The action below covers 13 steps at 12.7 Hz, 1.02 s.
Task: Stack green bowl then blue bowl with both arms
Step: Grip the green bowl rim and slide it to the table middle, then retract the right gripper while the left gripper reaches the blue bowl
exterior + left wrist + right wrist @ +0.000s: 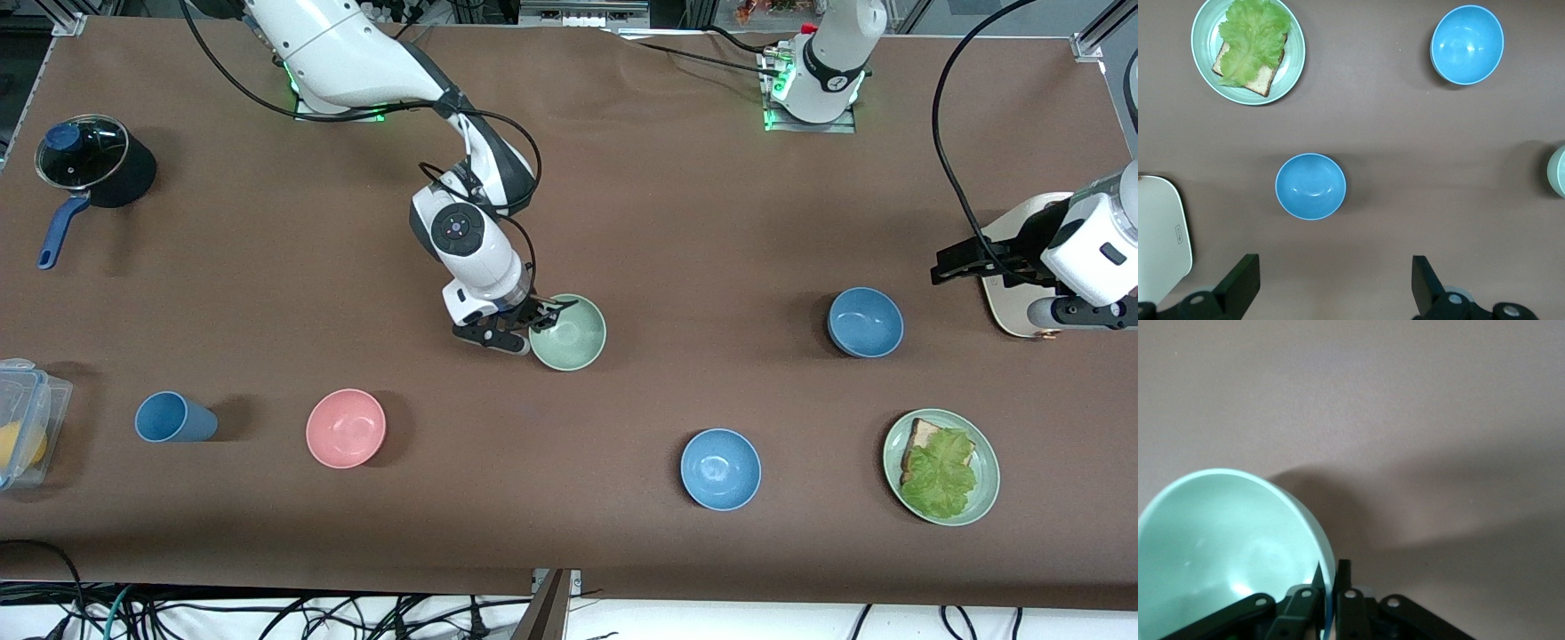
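Right gripper point(532, 325) clamps the rim of the green bowl point(569, 333) near mid-worktop, one finger inside the wall and one outside. Left gripper point(956, 264), fingers spread and empty, waits near the left arm's end, high above the table and well away from the blue bowl point(866, 322). Risk: the thin rim pinch may let the bowl tilt or slip on lifting, and a second, brighter blue bowl point(721, 468) toward the front edge invites a wrong pick.

Four bowls point(567, 332), one plate point(984, 498), one cup point(174, 417), one pot point(93, 163), one box point(27, 418).
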Available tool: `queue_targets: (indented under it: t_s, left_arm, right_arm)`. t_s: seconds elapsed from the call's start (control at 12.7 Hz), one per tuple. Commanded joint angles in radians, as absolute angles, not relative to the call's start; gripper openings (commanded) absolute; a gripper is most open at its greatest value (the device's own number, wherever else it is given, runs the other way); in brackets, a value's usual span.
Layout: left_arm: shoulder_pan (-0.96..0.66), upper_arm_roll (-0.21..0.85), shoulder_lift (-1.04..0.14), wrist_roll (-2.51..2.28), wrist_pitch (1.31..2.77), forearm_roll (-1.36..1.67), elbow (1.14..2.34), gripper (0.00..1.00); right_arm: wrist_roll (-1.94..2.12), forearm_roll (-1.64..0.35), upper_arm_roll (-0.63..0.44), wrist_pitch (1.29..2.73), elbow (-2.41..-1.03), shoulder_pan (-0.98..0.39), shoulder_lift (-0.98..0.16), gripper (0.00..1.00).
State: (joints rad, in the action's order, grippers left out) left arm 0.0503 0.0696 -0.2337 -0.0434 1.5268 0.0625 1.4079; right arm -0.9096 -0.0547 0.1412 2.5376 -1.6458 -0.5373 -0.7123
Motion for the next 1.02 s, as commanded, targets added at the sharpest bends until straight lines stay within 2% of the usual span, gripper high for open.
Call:
queue_targets:
  t_s: [0.0, 0.16, 0.55, 0.95]
  left_arm:
    - [0.055, 0.072, -0.262, -0.028, 1.523, 0.052, 1.37, 1.0]
    - [0.058, 0.072, -0.271, -0.023, 1.523, 0.052, 1.367, 1.0]
    - [0.066, 0.064, -0.327, -0.018, 1.545, 0.046, 1.419, 1.0]
    - [0.084, 0.048, -0.36, 0.0, 1.77, 0.035, 1.613, 1.0]
  right_arm:
    - [-0.96, -0.038, 0.127, 2.537, -1.62, -0.554, -0.715, 1.0]
    - [-0.953, -0.035, 0.109, 2.495, -1.618, -0.548, -0.675, 1.0]
    - [-0.798, -0.012, -0.053, 2.246, -1.617, -0.542, -0.467, 1.0]
    - [-0.515, -0.029, -0.181, 1.96, -1.582, -0.514, -0.307, 1.0]
